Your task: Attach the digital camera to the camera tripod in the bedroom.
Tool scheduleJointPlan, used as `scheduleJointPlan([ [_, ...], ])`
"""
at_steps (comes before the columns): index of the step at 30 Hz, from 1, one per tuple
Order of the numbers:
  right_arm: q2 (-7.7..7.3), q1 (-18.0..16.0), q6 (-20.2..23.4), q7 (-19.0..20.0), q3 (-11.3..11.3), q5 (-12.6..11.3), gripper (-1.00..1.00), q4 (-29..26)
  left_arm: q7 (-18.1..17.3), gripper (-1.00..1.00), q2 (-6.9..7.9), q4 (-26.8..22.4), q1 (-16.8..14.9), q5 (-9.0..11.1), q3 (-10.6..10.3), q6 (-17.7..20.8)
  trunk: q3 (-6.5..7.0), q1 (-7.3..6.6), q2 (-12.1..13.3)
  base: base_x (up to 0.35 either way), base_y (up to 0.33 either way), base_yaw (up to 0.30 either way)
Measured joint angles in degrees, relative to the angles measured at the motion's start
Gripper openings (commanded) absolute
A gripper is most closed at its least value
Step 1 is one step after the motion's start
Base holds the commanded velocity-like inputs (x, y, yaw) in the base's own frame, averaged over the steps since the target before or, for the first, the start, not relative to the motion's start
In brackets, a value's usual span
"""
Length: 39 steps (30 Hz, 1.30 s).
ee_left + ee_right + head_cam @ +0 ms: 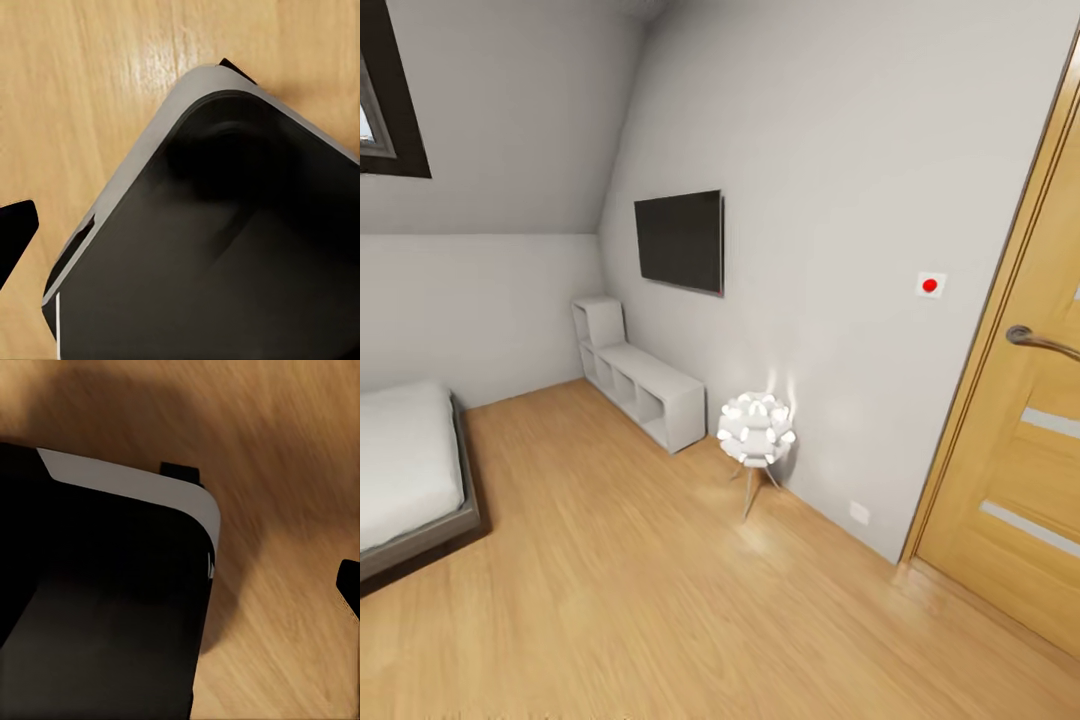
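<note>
Skylight (388,95): dark frame at far left, set in the sloped ceiling.
Bed (405,470): low grey frame, white mattress, on the wood floor (640,590) at left.
Shelf (640,385): white cubby unit along the wall, nothing seen in it.
TV (680,240): black panel mounted above the shelf, screen dark.
Lamp (756,432): white petal shade on thin metal legs, near the wall; this is not the tripod.
Switch (930,285): white plate with a red dot, just beside the door frame.
Door (1030,420): wood, metal handle, at far right.
Camera and tripod: neither located from my present position; I am in the bedroom and must search on.
Base (217,247): my own dark, grey-edged body over the floor, seen from both wrists.
Left gripper: one dark fingertip (15,232) at the frame edge; I cannot tell whether it is released or clenched.
Right gripper: one dark fingertip (349,581) likewise; state cannot be told.
Handling, judged: camera likely light, rigid, smooth-skinned, lens fragile; grasp across the body, clear of lens and button. Tripod top-heavy, easily tipped.
Writing: none legible anywhere.
</note>
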Motion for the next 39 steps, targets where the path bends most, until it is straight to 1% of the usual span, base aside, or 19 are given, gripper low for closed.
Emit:
scheduleJointPlan([
  [17, -0.06, 0.0, 0.0, 0.0, 0.0, 0.2, 1.00, 0.1, -0.1, 1.00, -0.34, -0.1, 0.0, 0.0, -0.1, -0.3, 0.00, 0.00, 0.0, 0.000, 0.000, 0.273],
  [29, -0.29, 0.0, -0.1, 0.0, 0.0, 0.0, 1.00, 0.2, -0.1, 1.00, -0.28, -0.1, 0.0, 0.0, -0.2, -0.3, 0.00, 0.00, 0.0, 0.000, 0.000, 0.272],
  [39, -0.38, 0.0, -0.2, 0.0, -0.1, 0.0, 1.00, 3.2, -0.1, 1.00, -0.30, 0.0, 0.0, -0.1, -0.2, -0.3, 0.00, 0.00, 0.0, 0.000, 0.000, 0.272],
])
